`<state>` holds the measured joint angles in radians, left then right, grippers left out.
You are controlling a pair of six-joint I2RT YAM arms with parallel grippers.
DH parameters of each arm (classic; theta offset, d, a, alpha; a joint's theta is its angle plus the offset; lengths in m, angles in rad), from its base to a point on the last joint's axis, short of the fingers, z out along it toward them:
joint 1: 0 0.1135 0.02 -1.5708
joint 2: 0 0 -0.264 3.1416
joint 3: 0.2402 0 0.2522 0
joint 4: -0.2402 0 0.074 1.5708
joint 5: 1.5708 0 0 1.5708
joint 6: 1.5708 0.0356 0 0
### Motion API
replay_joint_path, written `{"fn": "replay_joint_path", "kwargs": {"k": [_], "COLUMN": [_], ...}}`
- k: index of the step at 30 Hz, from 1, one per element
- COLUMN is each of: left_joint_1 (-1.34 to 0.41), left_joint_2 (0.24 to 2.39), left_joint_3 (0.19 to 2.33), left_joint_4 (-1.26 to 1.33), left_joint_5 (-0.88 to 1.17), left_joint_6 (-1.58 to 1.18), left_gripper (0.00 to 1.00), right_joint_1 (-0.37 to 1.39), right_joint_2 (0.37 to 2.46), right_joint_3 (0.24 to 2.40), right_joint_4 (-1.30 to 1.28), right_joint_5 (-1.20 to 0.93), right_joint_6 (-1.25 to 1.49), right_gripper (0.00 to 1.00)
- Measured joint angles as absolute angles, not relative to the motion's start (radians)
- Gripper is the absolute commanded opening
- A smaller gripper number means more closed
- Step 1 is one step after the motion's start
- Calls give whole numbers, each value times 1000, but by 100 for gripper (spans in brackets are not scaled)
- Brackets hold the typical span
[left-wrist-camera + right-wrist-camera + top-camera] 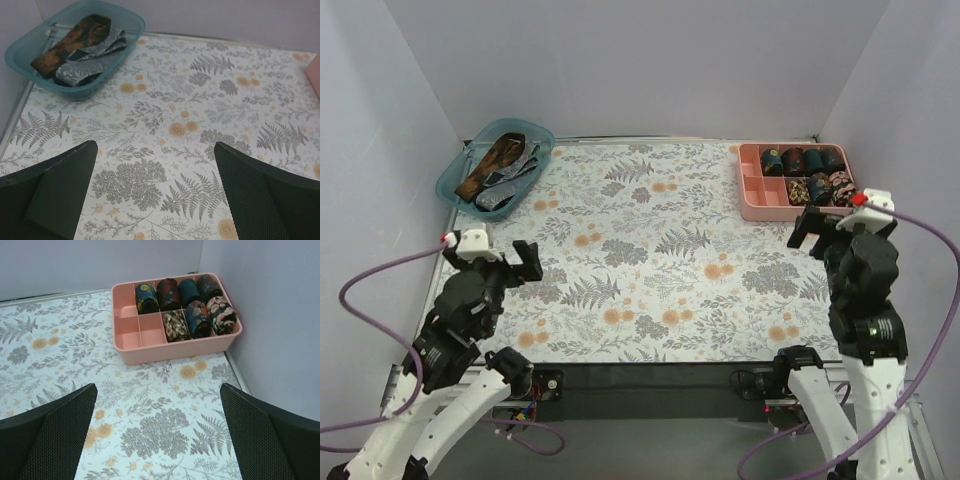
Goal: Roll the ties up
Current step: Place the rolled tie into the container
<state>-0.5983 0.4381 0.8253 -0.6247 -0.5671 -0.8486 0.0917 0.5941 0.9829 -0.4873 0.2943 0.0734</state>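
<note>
Unrolled ties lie in a teal basket (544, 140) at the back left: a brown-orange tie (70, 42) lies over a grey tie (90, 62). Several rolled ties (175, 325) fill compartments of a pink tray (175, 351) at the back right. My left gripper (155, 145) hovers open over the floral cloth, nearer than the basket, with nothing between its fingers. My right gripper (158, 387) is open and empty too, just in front of the pink tray. From above, the left gripper (523, 262) is at mid-left and the right gripper (810, 228) is beside the tray (752, 210).
The table is covered by a floral cloth (650, 250). White walls close in the back and both sides. The tray's left compartments (126, 332) hold nothing. Purple cables (360, 280) loop off both arms at the sides.
</note>
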Motion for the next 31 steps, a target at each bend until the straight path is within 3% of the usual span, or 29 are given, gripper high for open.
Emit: {"fn": "replay_joint_path", "kwargs": {"k": [8,31], "left_joint_1": [-598,-598], "left_joint_2": [204,274], "left_joint_3": [733,688], "left_joint_4": [-628,-608], "left_joint_5": [-656,-695], "left_joint_6": [-830,-807], "left_gripper": [98,98], "right_joint_1": [92,92], "right_joint_2": [205,88], "right_joint_3": [822,736], "right_joint_4": [-522,-553], "right_joint_5": [286,338], "right_joint_6": [10,-28], "right_gripper": [98,98]}}
